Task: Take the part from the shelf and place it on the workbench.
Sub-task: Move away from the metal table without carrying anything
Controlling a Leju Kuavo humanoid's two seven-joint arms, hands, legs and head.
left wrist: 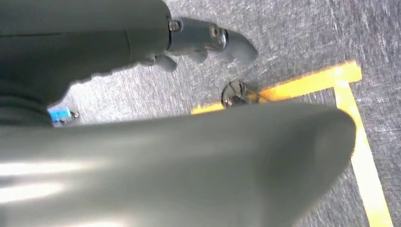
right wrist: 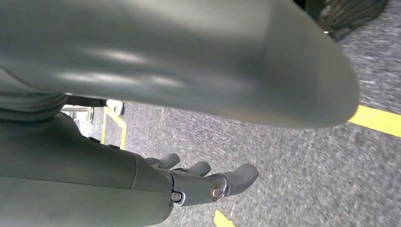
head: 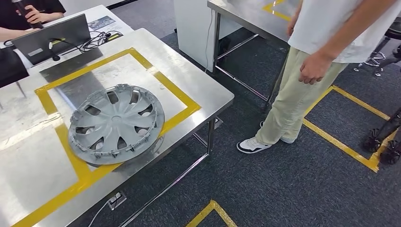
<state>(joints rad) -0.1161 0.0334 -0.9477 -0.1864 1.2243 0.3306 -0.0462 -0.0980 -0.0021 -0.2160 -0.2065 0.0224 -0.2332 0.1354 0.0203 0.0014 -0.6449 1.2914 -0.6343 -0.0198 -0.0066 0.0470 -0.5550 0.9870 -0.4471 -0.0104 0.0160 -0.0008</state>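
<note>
Grey wheel cover (head: pixel 116 124) lies flat on the steel bench (head: pixel 198 90), overlapping the yellow tape outline (head: pixel 182 99). Left hand (left wrist: pixel 208 40) and right hand (right wrist: pixel 208 182) hang over carpet, fingers apart, holding nothing. Person (head: pixel 326 56) stands beyond the bench corner.

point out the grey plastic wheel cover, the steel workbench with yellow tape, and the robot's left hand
grey plastic wheel cover (head: pixel 116 124), head view, on its central hub
steel workbench with yellow tape (head: pixel 198 92), head view, on bare metal near its right edge
left hand (left wrist: pixel 208 40), left wrist view, on the fingers extended over the carpet
</note>
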